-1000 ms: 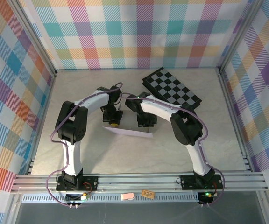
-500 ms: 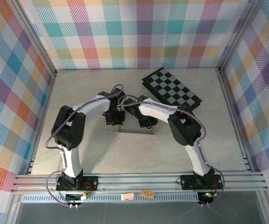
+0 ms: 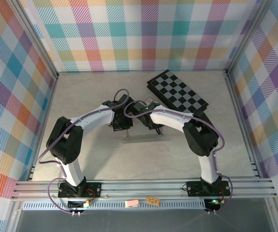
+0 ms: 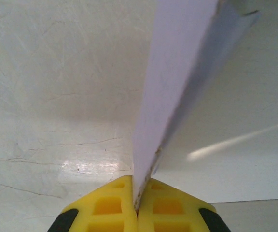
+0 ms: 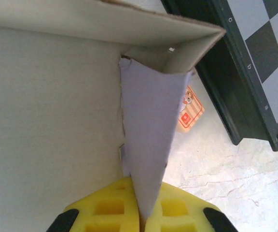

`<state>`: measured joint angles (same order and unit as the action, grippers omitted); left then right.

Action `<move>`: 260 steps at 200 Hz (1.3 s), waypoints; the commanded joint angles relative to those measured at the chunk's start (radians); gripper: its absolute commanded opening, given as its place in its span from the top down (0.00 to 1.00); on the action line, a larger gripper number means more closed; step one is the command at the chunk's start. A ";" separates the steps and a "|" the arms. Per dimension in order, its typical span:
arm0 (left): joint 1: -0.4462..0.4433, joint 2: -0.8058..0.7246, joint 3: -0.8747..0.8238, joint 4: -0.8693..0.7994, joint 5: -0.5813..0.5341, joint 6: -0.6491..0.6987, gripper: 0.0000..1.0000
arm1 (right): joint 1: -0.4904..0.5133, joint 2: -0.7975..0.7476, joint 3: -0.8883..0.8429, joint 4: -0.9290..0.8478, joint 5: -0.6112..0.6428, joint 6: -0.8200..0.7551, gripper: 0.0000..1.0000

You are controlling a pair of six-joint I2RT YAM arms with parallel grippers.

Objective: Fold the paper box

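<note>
The paper box (image 4: 177, 72) is a pale lavender cardboard sheet, held up off the table between both grippers. From above it is nearly edge-on, a thin pale line (image 3: 143, 136) between the two wrists. My left gripper (image 4: 138, 187) is shut on one lavender edge; from above it sits at mid-table (image 3: 123, 127). My right gripper (image 5: 142, 191) is shut on a lavender flap (image 5: 151, 121), with the off-white reverse (image 5: 47, 121) to its left and a folded corner above. From above, the right gripper (image 3: 153, 127) is just right of the left one.
A black-and-white checkerboard (image 3: 177, 92) lies at the back right, close behind the right gripper, and its dark rim (image 5: 226, 87) is in the right wrist view. A small striped card pack (image 5: 191, 112) lies on the table beside it. Plaid walls enclose the table.
Both grippers have risen a little. The sheet has tilted, and the thin lavender strip at its front no longer shows from above. Both grips have held.
</note>
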<state>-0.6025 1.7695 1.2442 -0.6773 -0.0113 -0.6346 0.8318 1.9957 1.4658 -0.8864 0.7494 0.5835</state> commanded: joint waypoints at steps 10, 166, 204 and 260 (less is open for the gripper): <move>-0.044 -0.051 -0.028 0.056 -0.105 -0.047 1.00 | 0.000 -0.025 -0.054 0.123 0.044 -0.143 1.00; -0.080 -0.087 -0.102 0.109 -0.194 -0.067 1.00 | -0.128 -0.087 -0.116 0.283 -0.247 -0.162 0.71; -0.083 -0.078 -0.097 0.107 -0.190 -0.065 1.00 | -0.153 -0.090 -0.095 0.262 -0.273 -0.149 0.68; -0.085 -0.073 -0.092 0.105 -0.187 -0.065 1.00 | -0.187 -0.052 -0.059 0.232 -0.303 -0.145 0.69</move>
<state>-0.6701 1.7172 1.1545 -0.5571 -0.1616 -0.6926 0.6632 1.9205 1.3701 -0.6155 0.4580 0.4324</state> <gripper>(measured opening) 0.046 0.321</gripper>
